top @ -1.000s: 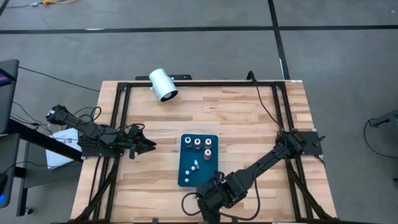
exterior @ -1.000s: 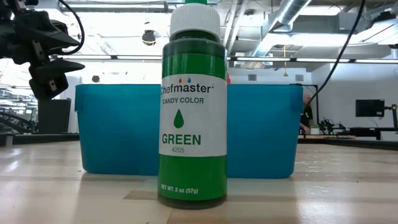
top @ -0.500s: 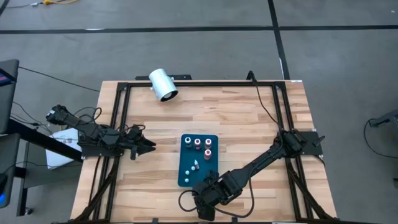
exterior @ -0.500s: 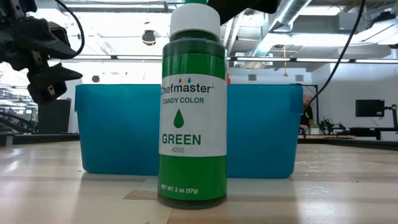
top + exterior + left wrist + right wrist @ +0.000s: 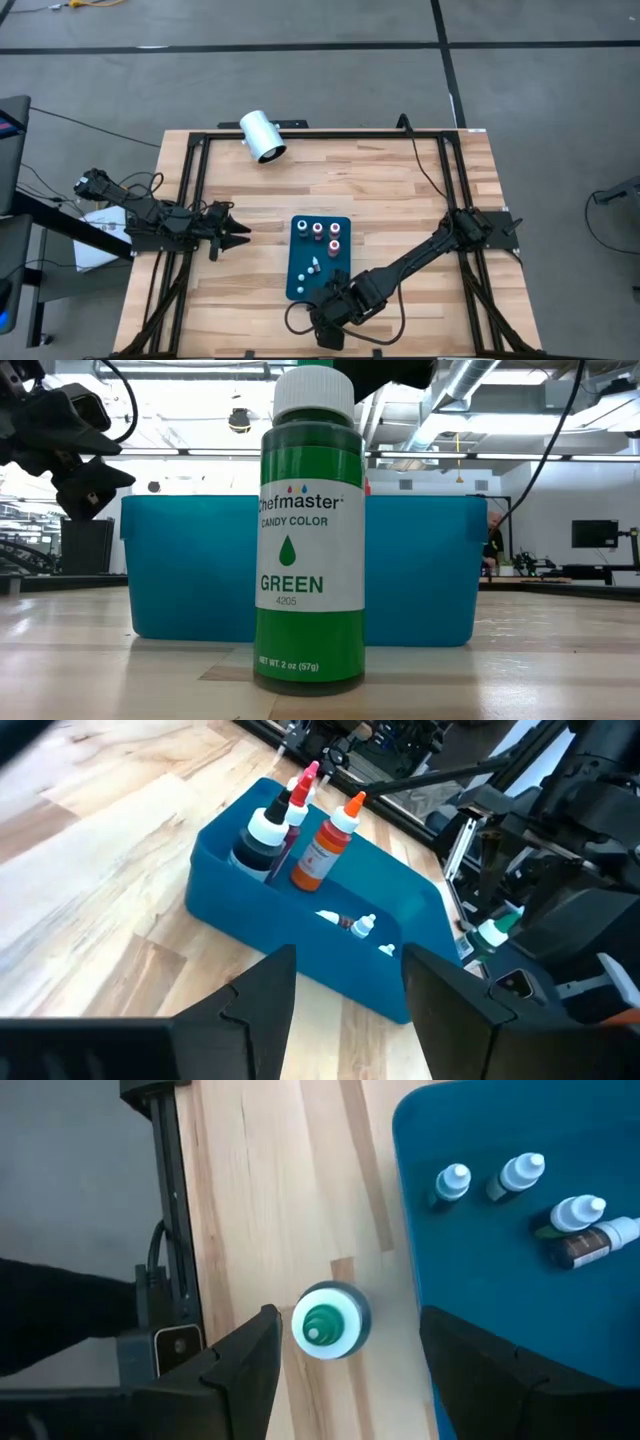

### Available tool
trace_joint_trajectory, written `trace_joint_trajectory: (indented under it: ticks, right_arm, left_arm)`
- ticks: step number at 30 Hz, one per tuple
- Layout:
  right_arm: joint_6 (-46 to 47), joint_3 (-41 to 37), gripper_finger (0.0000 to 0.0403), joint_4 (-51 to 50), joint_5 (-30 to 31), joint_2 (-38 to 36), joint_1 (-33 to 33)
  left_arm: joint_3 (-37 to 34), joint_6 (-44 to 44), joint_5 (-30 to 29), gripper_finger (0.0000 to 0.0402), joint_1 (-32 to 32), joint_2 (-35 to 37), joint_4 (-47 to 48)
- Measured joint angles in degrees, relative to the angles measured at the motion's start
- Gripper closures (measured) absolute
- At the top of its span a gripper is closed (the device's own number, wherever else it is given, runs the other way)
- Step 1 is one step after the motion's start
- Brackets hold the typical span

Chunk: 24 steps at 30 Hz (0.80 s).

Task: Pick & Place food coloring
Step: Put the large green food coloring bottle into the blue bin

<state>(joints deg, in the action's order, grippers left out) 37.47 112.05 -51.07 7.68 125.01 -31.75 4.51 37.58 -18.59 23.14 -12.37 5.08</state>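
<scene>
From above, a wooden table holds a blue bin near its front middle, with several food coloring bottles standing in its far half and a few small ones in its near half. The right gripper hangs at the bin's near corner, a little further left than half a second ago. The left gripper hovers left of the bin, barely changed. A white cylinder lies at the far edge.

At table level, a green food coloring bottle with a white cap stands upright in front of the bin, unmoved.

The left wrist view shows the left gripper's fingers spread apart, nothing between them, facing the bin.

The right wrist view looks straight down: the right gripper's fingers are spread wide, with the green bottle between them, untouched, just beside the bin's wall.
</scene>
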Motion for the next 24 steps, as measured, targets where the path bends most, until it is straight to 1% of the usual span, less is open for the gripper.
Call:
trace_joint_trajectory:
  ticks: [10, 13, 14, 16, 24]
  right_arm:
    - [0.18, 0.00, 0.0178, -0.08, -0.26, 0.02, 0.02]
    - [0.57, 0.10, 0.0181, 1.82, -1.93, 1.78, 0.07]
    - [0.59, -0.14, 0.0184, 0.85, -2.58, 2.10, -0.01]
    - [0.85, 0.12, 0.0191, 3.33, -3.60, 3.58, 0.00]
    - [1.03, 0.07, 0.0226, 3.43, -2.60, 3.76, 0.02]
  left_arm:
    - [-0.01, -0.32, -0.07, 0.0227, 0.00, -0.01, 0.35]
    - [-0.01, -0.32, -0.07, 0.0227, 0.00, 0.00, 0.35]
    - [0.00, -0.32, -0.07, 0.0227, 0.00, -0.01, 0.33]
    - [0.00, -0.26, -0.07, 0.0227, 0.00, 0.01, 0.37]
    - [0.00, 0.22, 0.34, 0.0227, 0.04, -0.03, 0.32]
